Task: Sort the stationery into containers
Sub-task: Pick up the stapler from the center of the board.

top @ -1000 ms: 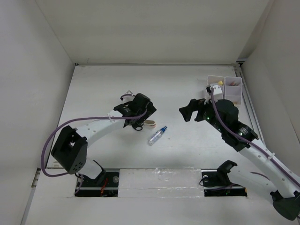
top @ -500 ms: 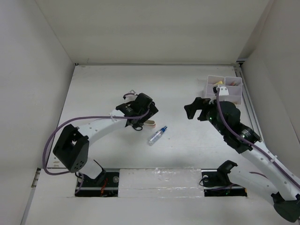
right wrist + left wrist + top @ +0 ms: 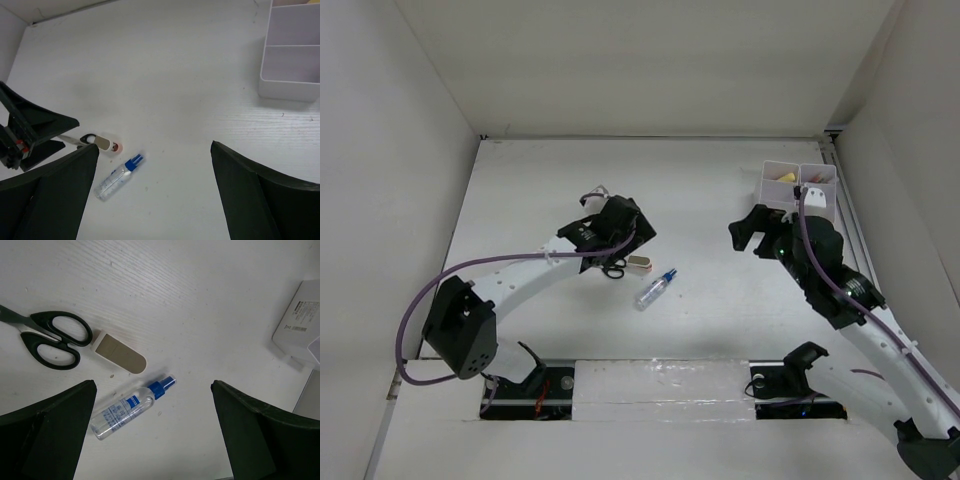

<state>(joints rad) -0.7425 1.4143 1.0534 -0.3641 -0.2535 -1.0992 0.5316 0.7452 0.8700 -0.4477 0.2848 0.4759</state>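
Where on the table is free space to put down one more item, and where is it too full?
Bare: the strip between the bottle and the bins, and the far half of the table up to the back wall. Crowded: scissors, beige block and bottle lie close together left of centre, under the left end effector.

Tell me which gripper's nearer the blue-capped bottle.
Left. The left gripper hovers just left of the bottle, over the scissors; the right gripper is far right, by the bins.
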